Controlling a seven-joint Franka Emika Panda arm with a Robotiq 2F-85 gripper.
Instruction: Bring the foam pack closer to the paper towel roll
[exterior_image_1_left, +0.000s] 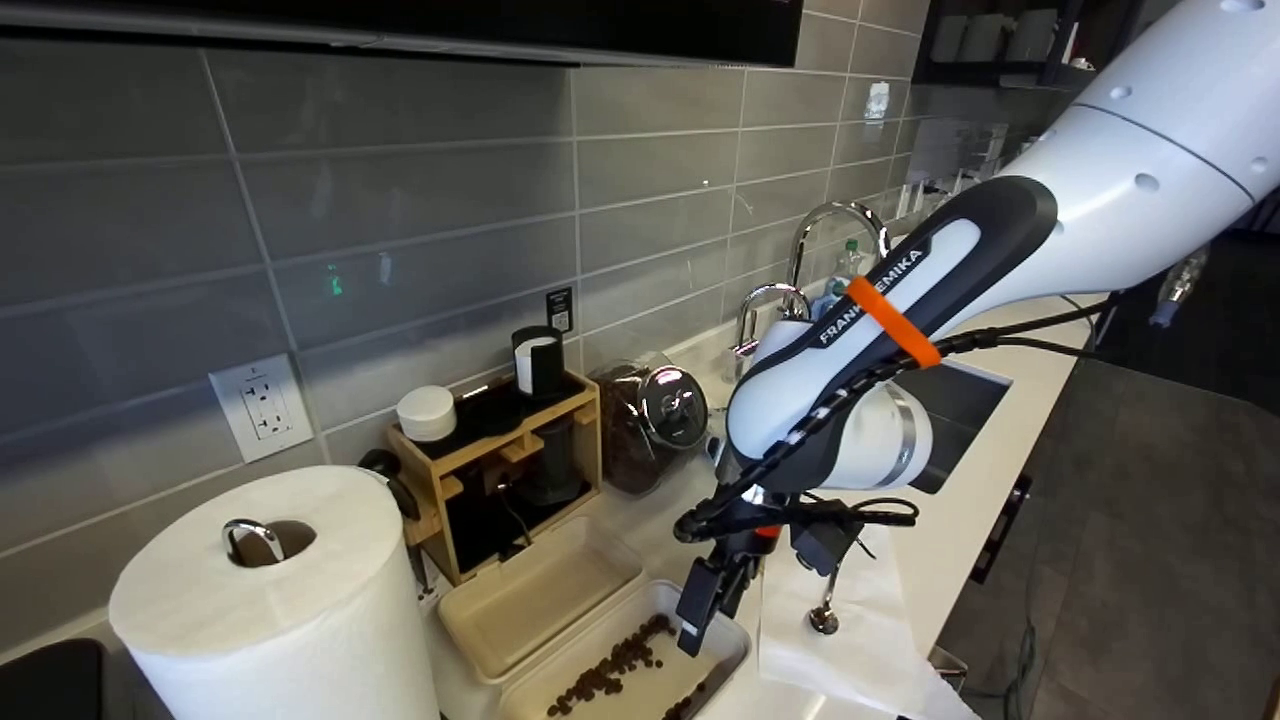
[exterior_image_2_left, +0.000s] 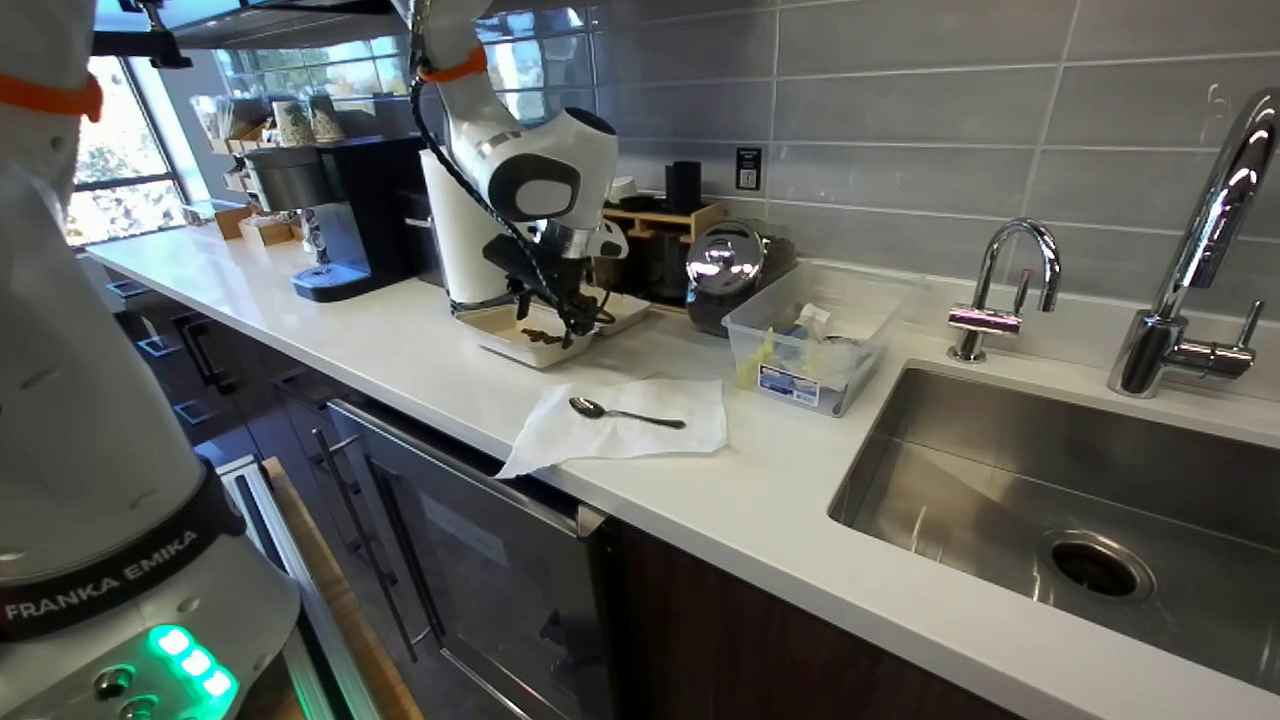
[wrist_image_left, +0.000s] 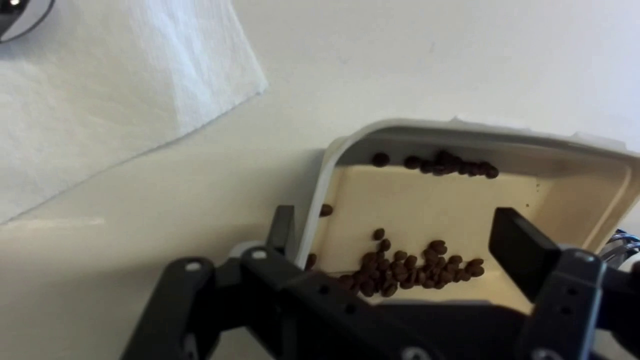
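The foam pack is a cream-beige open clamshell with two halves. Its bare half (exterior_image_1_left: 540, 595) lies toward the wooden shelf, and the other holds dark brown beans. It also shows in an exterior view (exterior_image_2_left: 510, 348) and the wrist view (wrist_image_left: 430, 205). The white paper towel roll (exterior_image_1_left: 290, 650) stands upright beside the pack, apart from it; it also shows in an exterior view (exterior_image_2_left: 458, 250). My gripper (exterior_image_1_left: 715, 610) is open and empty at the bean half. In the wrist view the gripper (wrist_image_left: 395, 220) has one finger outside the side wall and the other over the inside. Contact is unclear.
A spoon (exterior_image_2_left: 625, 412) lies on a paper sheet (exterior_image_2_left: 690, 400) near the pack. A clear plastic tub (exterior_image_2_left: 790, 385), a glass jar (exterior_image_1_left: 640, 430) and a wooden shelf (exterior_image_1_left: 520, 440) stand along the wall. A coffee machine (exterior_image_2_left: 370, 210) is beyond the roll; the sink (exterior_image_2_left: 1000, 480) is opposite.
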